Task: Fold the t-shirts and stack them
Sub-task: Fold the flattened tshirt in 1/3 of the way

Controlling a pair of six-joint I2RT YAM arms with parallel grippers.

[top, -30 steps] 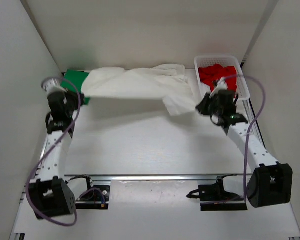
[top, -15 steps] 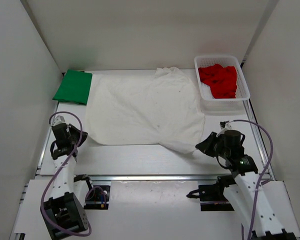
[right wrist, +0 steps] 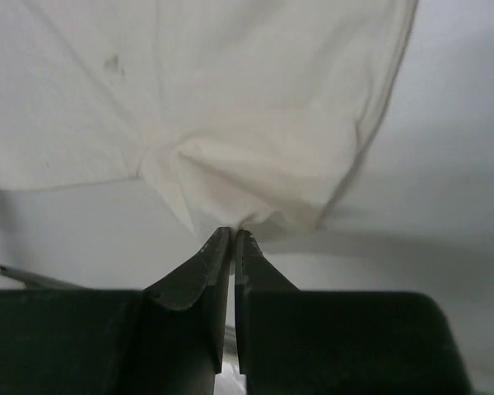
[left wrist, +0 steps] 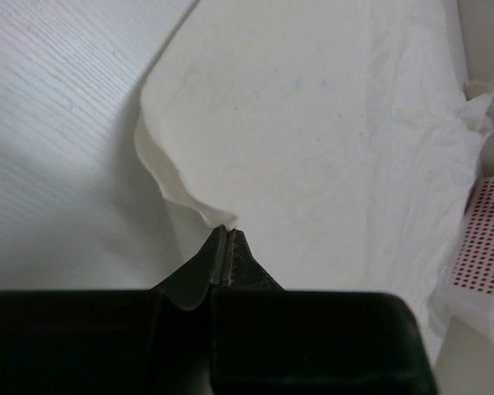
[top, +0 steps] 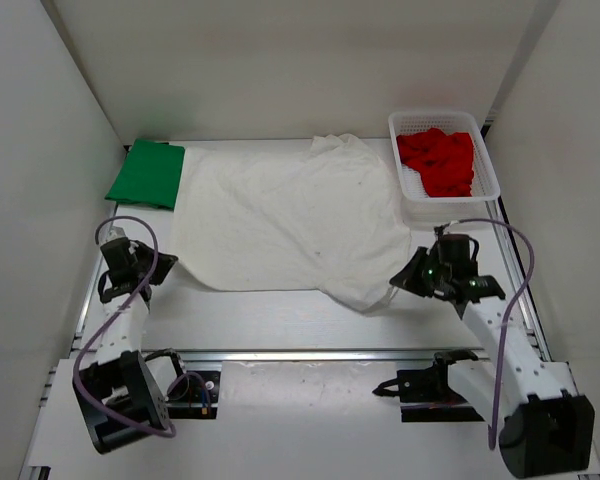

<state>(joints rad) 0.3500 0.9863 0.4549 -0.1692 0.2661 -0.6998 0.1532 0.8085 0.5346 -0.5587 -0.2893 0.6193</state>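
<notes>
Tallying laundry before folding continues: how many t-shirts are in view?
3. The green t-shirt lies folded at the far left, the white t-shirt is spread across the middle, the red t-shirt is crumpled in the basket at far right. Others could be hidden under it.

Overall light: bright, even, diffuse, from above.
Table (top: 280, 320): near-white, low contrast against the walls (top: 280, 70).
Shadows: soft grey under the white t-shirt (left wrist: 329, 123) edge by the left hand (left wrist: 225, 234); grey band just ahead of the right hand (right wrist: 233, 237).
Focus: hand bodies dark, blurred; cloth sharper.
</notes>
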